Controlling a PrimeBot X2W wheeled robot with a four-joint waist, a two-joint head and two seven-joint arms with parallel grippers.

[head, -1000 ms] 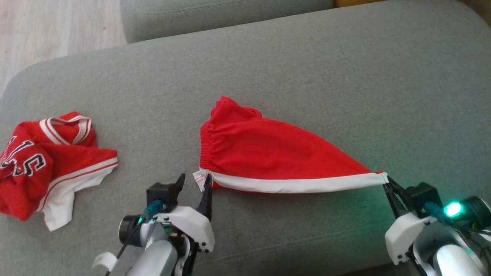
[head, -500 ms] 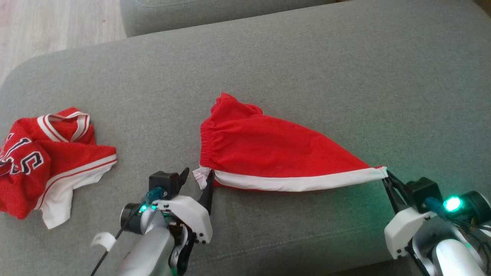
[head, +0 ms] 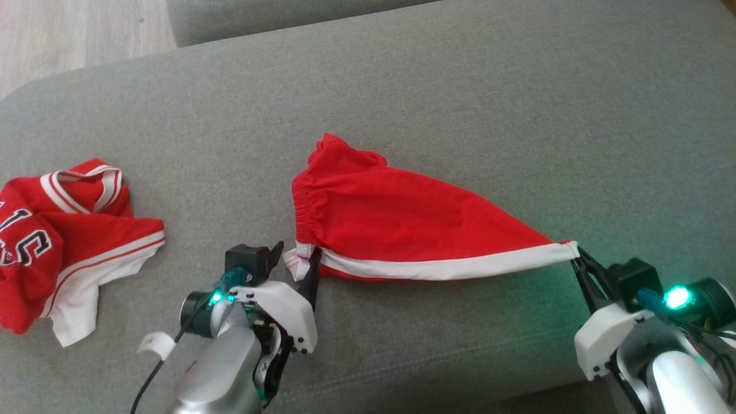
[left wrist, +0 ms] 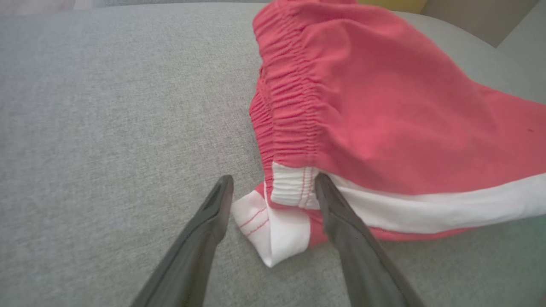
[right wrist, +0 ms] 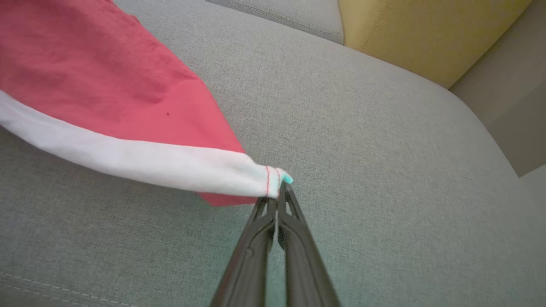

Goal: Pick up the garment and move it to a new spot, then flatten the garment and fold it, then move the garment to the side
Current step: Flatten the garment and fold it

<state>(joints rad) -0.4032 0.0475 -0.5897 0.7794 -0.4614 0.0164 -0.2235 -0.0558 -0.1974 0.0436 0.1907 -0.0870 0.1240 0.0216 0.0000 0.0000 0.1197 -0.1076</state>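
Centre of frame: red shorts (head: 402,221) lie on grey sofa cushion (head: 460,86), waistband toward left, white stripe along lower edge. Lower right: right gripper (head: 576,262) pinched tight on white hem corner, cloth drawn taut. Lower centre-left: left gripper (head: 297,254) spread wide, fingers astride white waistband corner, not clamped. Far left: crumpled red jersey (head: 69,241), well apart.
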